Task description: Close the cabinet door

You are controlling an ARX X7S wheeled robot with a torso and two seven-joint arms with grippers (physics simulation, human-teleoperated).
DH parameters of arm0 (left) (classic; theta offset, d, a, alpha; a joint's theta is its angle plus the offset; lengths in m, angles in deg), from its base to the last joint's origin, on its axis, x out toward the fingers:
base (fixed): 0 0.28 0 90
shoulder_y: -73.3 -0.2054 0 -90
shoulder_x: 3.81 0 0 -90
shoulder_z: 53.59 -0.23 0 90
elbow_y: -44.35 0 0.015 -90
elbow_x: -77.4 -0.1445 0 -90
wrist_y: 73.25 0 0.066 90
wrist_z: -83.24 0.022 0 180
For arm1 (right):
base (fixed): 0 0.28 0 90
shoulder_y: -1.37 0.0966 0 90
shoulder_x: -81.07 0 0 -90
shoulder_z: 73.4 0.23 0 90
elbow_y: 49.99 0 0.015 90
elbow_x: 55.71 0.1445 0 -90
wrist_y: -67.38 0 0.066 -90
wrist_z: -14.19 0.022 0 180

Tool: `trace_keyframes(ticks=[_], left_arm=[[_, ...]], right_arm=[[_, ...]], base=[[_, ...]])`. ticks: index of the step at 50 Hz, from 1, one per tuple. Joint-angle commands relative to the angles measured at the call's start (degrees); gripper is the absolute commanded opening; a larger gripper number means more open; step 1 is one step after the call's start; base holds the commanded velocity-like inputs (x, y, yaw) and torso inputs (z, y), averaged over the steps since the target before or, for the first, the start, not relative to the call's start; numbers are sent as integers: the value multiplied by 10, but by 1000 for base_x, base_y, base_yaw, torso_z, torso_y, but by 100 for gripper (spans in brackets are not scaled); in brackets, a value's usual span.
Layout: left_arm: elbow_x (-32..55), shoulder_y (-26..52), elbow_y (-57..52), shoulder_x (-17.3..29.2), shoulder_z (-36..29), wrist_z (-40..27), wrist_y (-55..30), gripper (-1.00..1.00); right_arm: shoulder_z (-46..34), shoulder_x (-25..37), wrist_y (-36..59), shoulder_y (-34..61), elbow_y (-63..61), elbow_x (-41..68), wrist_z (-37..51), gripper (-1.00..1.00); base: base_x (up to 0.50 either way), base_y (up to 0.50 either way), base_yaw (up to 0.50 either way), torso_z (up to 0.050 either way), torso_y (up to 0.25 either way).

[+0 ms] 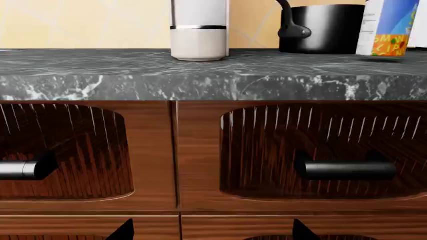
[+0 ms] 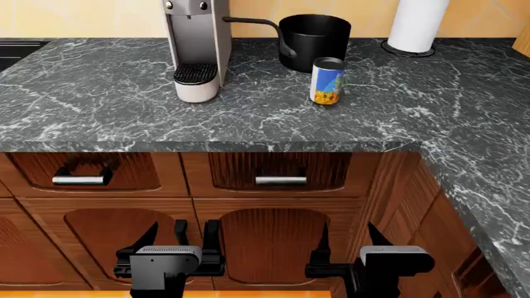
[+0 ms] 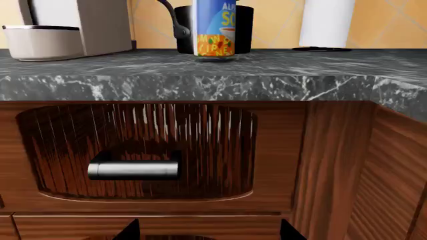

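1. Worktop [image 2: 99, 93]: spans the head view in dark marble and turns a corner at the right, running back towards the robot along that edge.
2. Cabinet door [image 2: 269, 242]: sits under the worktop's front edge, below the right drawer, straight ahead between the two grippers. Looks flush with its neighbour to the left. Cannot tell from any view which door stands ajar. The angled fronts past the right corner are seen too obliquely to judge.
3. Drawers [image 2: 91, 171]: lie side by side just below the front edge, both appearing shut.
4. Coffee machine [image 2: 195, 43]: stands near the back edge, left of centre.
5. Pot [image 2: 314, 40]: rests by the back edge, just right of the machine.
6. Paper towel roll [image 2: 418, 25]: stands upright towards the back right corner.
7. Left gripper [image 2: 180, 239]: hangs low before the cabinet fronts with fingers spread wide, holding nothing and touching nothing.
8. Right gripper [image 2: 349, 242]: hangs level with the left one near the corner post, likewise spread and empty.
9. Can [image 2: 328, 81]: stands upright in front of the pot, well back from the front edge.
10. Drawer handles [image 2: 280, 180]: sit as short bars, one in each recess, and show in both wrist views.
11. Step in hand, by judgement: approach, with no contact made yet.
12. Next move, likely: find the open door first, perhaps by turning towards the corner, then set a gripper against its outer face and push until flush.
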Motion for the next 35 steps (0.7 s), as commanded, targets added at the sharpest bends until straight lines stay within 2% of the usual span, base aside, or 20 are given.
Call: trace_keyframes(ticks=[1, 9, 11, 13, 17, 19, 23, 28, 33, 35], left_arm=[[9, 1, 2, 9, -10, -10, 1, 100], [24, 2, 2, 23, -27, -27, 2, 100], [27, -1, -1, 26, -30, -29, 1, 100], [27, -1, -4, 28, -32, -35, 3, 100], [47, -7, -49, 32, -30, -37, -31, 100], [33, -9, -101, 33, -25, -61, -41, 100], [98, -9, -298, 31, 4, -86, -146, 100], [94, -22, -491, 57, -12, -97, -188, 100], [88, -15, -566, 64, -17, -109, -197, 100], [96, -1, -591, 70, -15, -115, -232, 100]], right_arm=[[-13, 9, 4, 0, -2, 7, 11, 100], [-29, 23, 7, 0, -3, 23, 28, 100], [-29, 24, 20, 0, -10, 32, 32, 100], [-24, 24, 91, 4, -28, 52, 37, 100], [-27, 32, 83, -3, -55, 57, 41, 100], [-33, 40, 67, -25, -137, 70, 27, 100], [-25, 51, 81, -53, -299, 100, 31, 100], [-16, 70, 153, -52, -462, 114, 57, 100], [-12, 82, 183, -51, -550, 113, 73, 100], [-12, 87, 193, -46, -566, 110, 77, 100]], base=[[0, 0, 0, 0, 0], [0, 0, 0, 0, 0], [0, 0, 0, 0, 0], [0, 0, 0, 0, 0], [0, 0, 0, 0, 0], [0, 0, 0, 0, 0], [0, 0, 0, 0, 0], [0, 0, 0, 0, 0], [0, 0, 0, 0, 0], [0, 0, 0, 0, 0]])
